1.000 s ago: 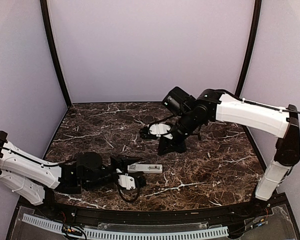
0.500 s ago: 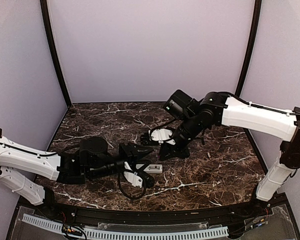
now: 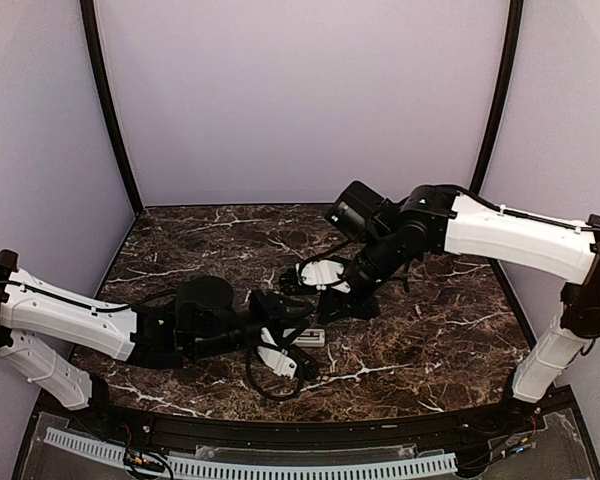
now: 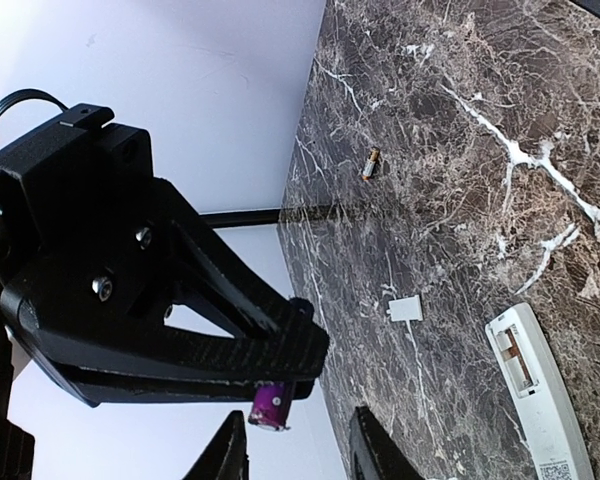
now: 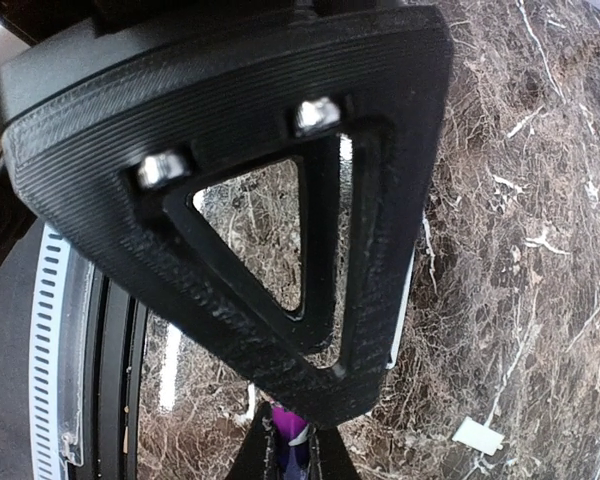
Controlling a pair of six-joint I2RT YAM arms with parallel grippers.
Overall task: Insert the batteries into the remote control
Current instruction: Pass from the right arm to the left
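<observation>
The white remote control [image 4: 540, 400] lies on the marble table with its battery bay open and facing up. In the top view only its end [image 3: 316, 338] shows past my left gripper. Its small white cover [image 4: 405, 309] lies beside it. My right gripper [image 5: 293, 450] is shut on a purple battery [image 5: 292, 432]. It also shows in the left wrist view [image 4: 268, 405], held above the table just beside my left gripper [image 4: 300, 450], which is open and empty. In the top view the two grippers [image 3: 285, 335] [image 3: 330, 305] nearly meet over the remote.
A second loose battery [image 4: 371, 163] lies farther off on the marble table [image 3: 430, 340]. The cover also shows in the right wrist view [image 5: 477, 436]. Purple walls close the back and sides.
My left arm has reached forward and to the right until its gripper covers most of the remote. My right gripper has come slightly towards the front of the table, still holding the battery.
</observation>
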